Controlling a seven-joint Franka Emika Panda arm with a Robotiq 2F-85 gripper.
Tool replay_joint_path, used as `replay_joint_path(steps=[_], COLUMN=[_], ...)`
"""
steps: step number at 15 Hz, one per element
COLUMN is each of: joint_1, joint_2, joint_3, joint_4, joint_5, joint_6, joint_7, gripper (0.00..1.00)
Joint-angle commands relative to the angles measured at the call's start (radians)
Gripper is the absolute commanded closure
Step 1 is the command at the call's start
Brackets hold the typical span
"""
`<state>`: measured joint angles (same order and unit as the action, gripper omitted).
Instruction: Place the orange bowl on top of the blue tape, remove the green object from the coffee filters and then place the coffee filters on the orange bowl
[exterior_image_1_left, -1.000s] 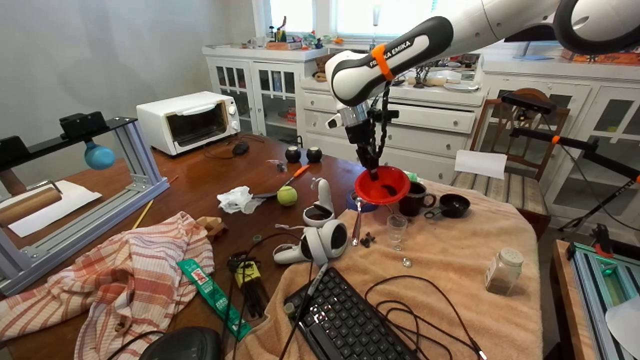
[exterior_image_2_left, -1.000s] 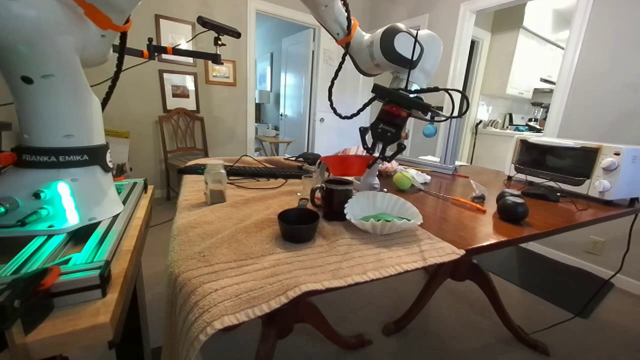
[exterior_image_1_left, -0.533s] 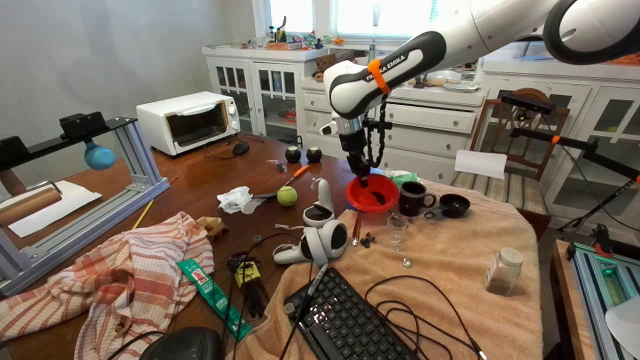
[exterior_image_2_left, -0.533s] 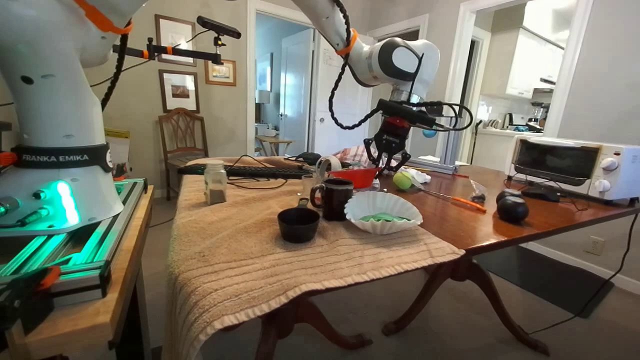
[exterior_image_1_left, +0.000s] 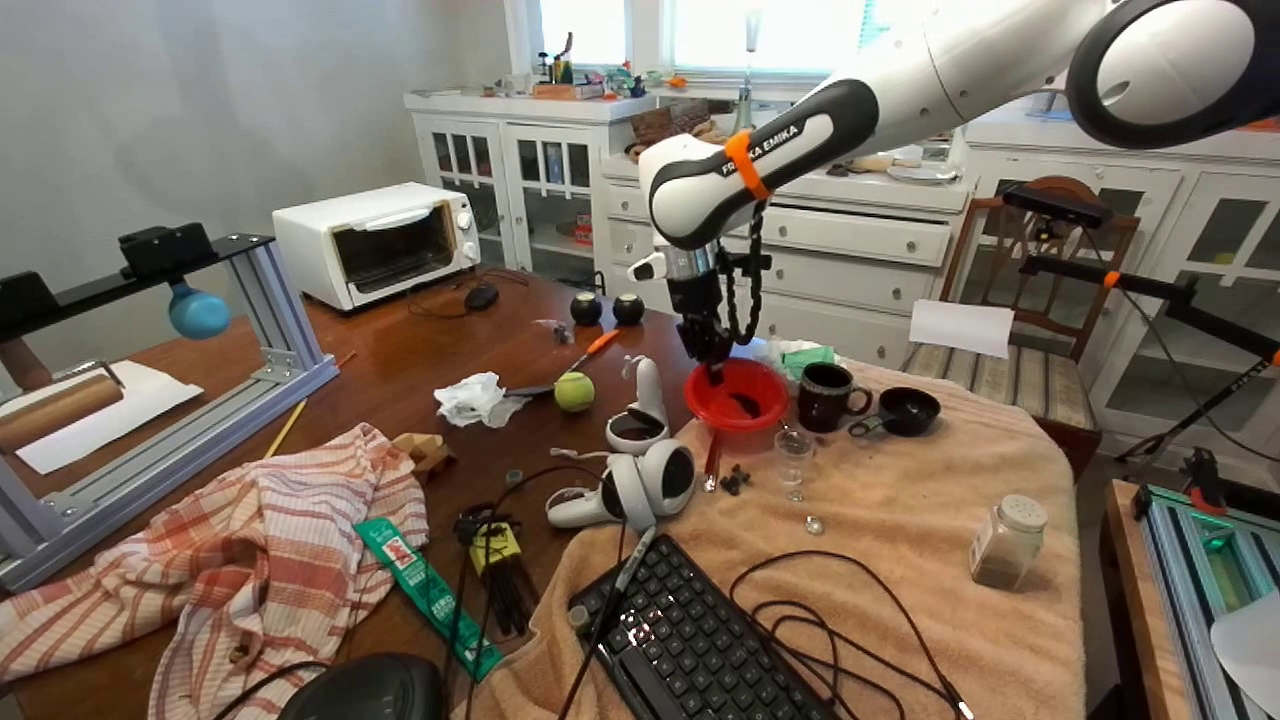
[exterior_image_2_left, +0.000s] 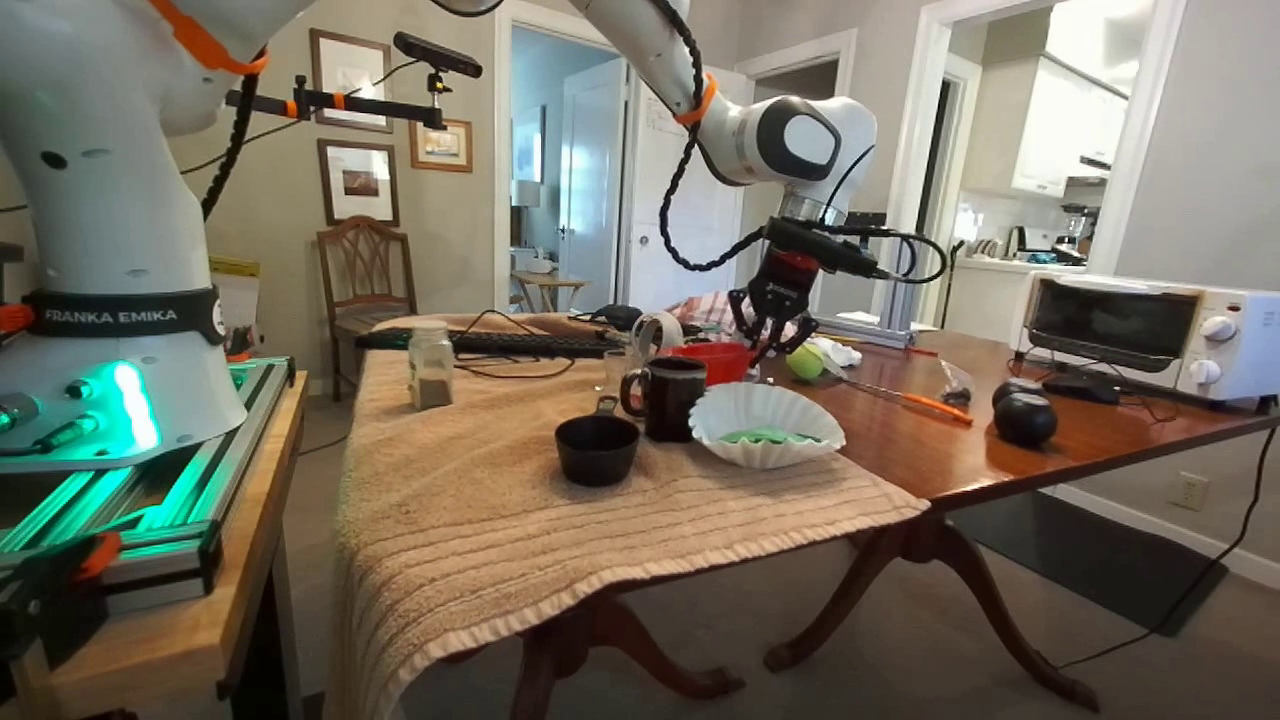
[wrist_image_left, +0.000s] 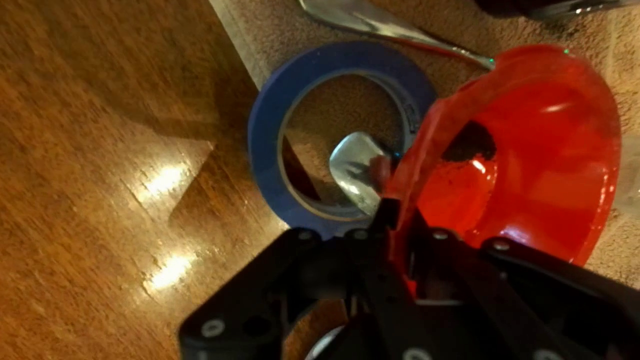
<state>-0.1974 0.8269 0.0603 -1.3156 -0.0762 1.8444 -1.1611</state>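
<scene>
One orange bowl (wrist_image_left: 540, 160), one blue tape (wrist_image_left: 263, 145), one mug (exterior_image_1_left: 825, 405), one keyboard (exterior_image_1_left: 690, 640) and two round black objects (exterior_image_1_left: 586, 311) are counted.

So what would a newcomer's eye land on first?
The glossy red-orange plastic bowl likely wins, rim pinched by the black gripper, overlapping the round blue tape roll in the wrist view. Next come the white pleated paper coffee filters with a green object inside, beside the dark mug.

You are seeing a tennis ball (exterior_image_1_left: 574, 392) and a dark mug (exterior_image_1_left: 824, 406) resting near the fingers (wrist_image_left: 386, 215); a toaster oven (exterior_image_1_left: 375, 242) and a keyboard (exterior_image_1_left: 693, 638) are sitting well apart from them.
</scene>
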Motion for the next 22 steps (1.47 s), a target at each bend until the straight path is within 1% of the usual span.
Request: replay_joint_path(steps=[1,5,8,11,15,20,22], joint_1=[-0.012,-0.008,-0.011,-0.045,-0.087,-0.098,-0.098], joint_2=[0.052,0.073,0.075,0.09,0.133,0.193,0.216], joint_3=[0.019,0.021,0.006,-0.005,-0.017,-0.023,-0.025], joint_4=[0.066,0.104,0.125,0.169,0.268,0.381,0.416], joint_5=[0.041,0.065,0.076,0.109,0.152,0.169,0.167], joint_6=[-0.018,-0.05,-0.081,-0.133,-0.222,-0.308,-0.31], joint_7=[-0.066,-0.088,-0.059,-0.046,-0.026,0.059,0.106], gripper=[0.98,0.98,0.98,0.98,0.98,0.98,0.98])
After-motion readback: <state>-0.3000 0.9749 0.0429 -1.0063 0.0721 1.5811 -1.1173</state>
